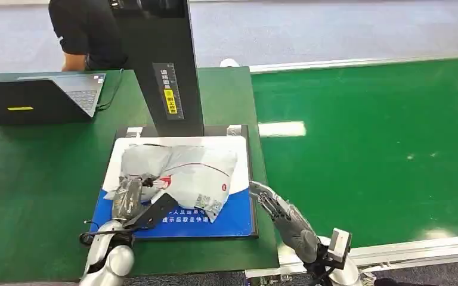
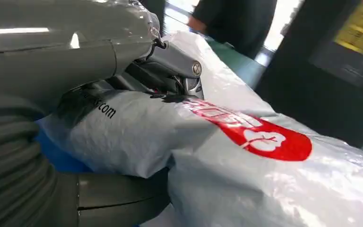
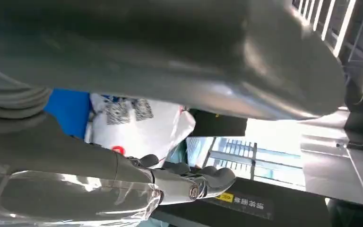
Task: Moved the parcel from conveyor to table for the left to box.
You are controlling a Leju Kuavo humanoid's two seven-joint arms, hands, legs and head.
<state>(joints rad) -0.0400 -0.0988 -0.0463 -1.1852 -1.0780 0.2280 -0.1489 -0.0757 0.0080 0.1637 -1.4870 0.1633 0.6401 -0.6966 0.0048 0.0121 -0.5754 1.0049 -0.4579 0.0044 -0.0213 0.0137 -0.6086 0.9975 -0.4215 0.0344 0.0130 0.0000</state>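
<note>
A grey plastic parcel [image 1: 185, 170] with a red mark and printed labels lies on the blue and white mat [image 1: 235, 221] on the green table. My left hand [image 1: 128, 199] is on its near left corner. In the left wrist view the fingers [image 2: 170, 66] lie over the parcel [image 2: 246, 165] and the thumb [image 2: 118, 201] sits under a fold, so the hand grips it. My right hand [image 1: 283, 217] hovers by the mat's right edge with fingers stretched out, apart from the parcel [image 3: 137, 123] and holding nothing.
A black scanner post [image 1: 161, 59] stands just behind the mat. An open laptop [image 1: 42, 98] sits at the table's far left, with a person [image 1: 83, 30] behind it. The green conveyor belt [image 1: 370, 149] runs along the right.
</note>
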